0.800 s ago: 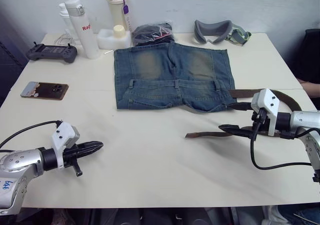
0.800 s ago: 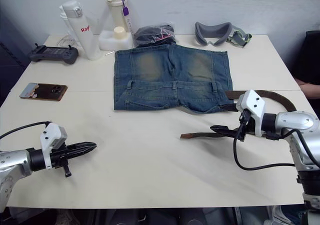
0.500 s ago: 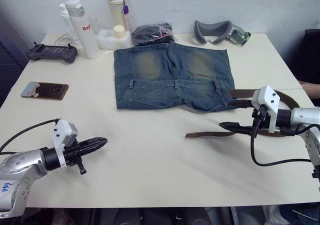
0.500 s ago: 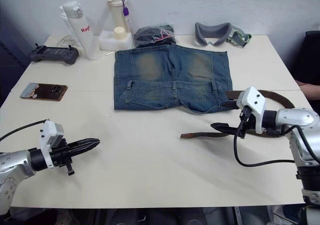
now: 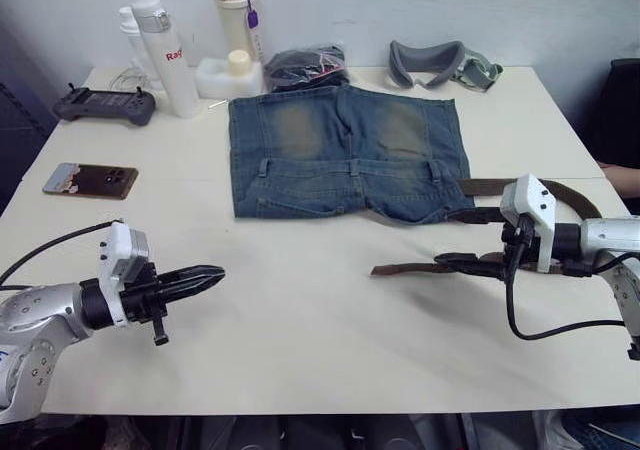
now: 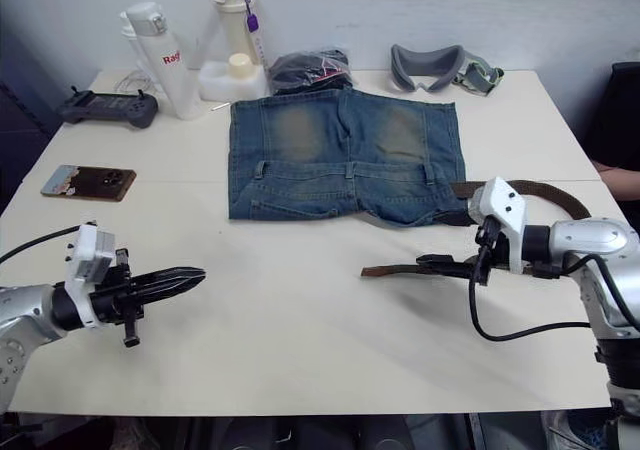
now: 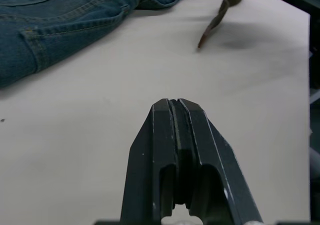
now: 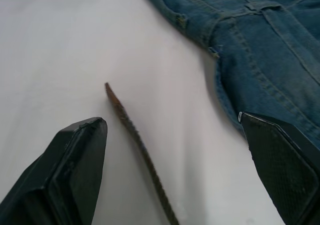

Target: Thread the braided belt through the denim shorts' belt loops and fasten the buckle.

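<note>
Braided belt (image 5: 405,267) looks limp, light; best pinched near free tip by spread right gripper (image 5: 452,260); left gripper (image 5: 210,274) clenched, empty.

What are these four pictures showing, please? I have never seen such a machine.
A robot with two arms stands at a white table. Two pictures come from its head, two from cameras on its wrists. On the table lie denim shorts and a brown braided belt. The right gripper is open, its fingers on either side of the belt without gripping it. The left gripper is shut and holds nothing. Bottles, a phone, a controller and goggles lie further back.
</note>
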